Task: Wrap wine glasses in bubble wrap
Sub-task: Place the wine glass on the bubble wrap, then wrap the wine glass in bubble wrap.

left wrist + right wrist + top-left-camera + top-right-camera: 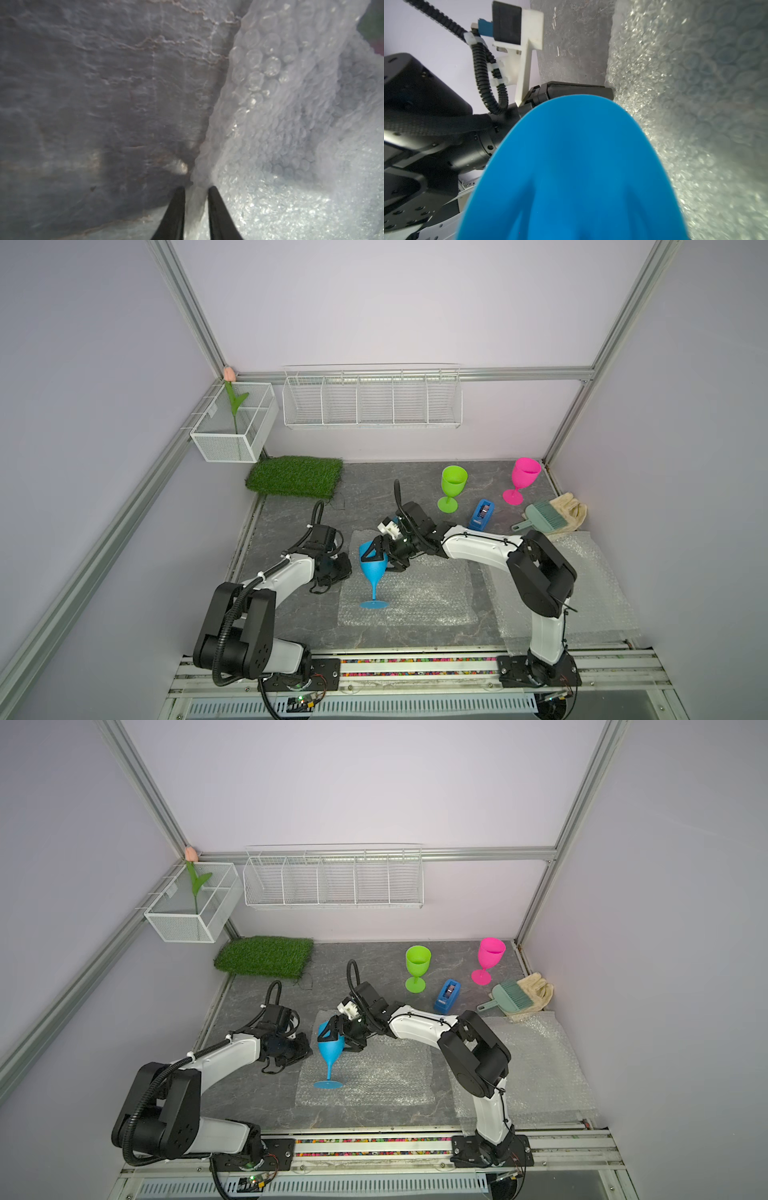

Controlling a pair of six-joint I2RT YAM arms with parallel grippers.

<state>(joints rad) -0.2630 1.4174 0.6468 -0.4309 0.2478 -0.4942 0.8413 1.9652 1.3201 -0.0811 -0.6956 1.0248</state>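
1. In both top views the blue goblet [374,572] is held tilted, foot toward the front, over the left part of a bubble wrap sheet [428,593], which lies spread on the grey table [291,522]. The right gripper [382,559] clasps the goblet's bowl, jaws wide around it. The left gripper [345,568] sits low at the sheet's left edge, just beside the goblet. The green goblet [453,485] and pink goblet [524,475] stand bare at the back, well apart from any wrap. A second sheet [594,572] lies under the right arm.
2. In the left wrist view the two fingers [176,212] stand narrow, with the sheet's edge pinched between them. From there the wrap rises off the table in a ridge.
3. In the right wrist view the blue bowl fills most of the picture, close to the camera. The jaws themselves are hidden, and the sheet shows beside the bowl.
4. The task looks barely begun. No goblet is covered, and only the first edge is lifted. Folding that sheet over and around the blue goblet remains, and then the green and pink ones.
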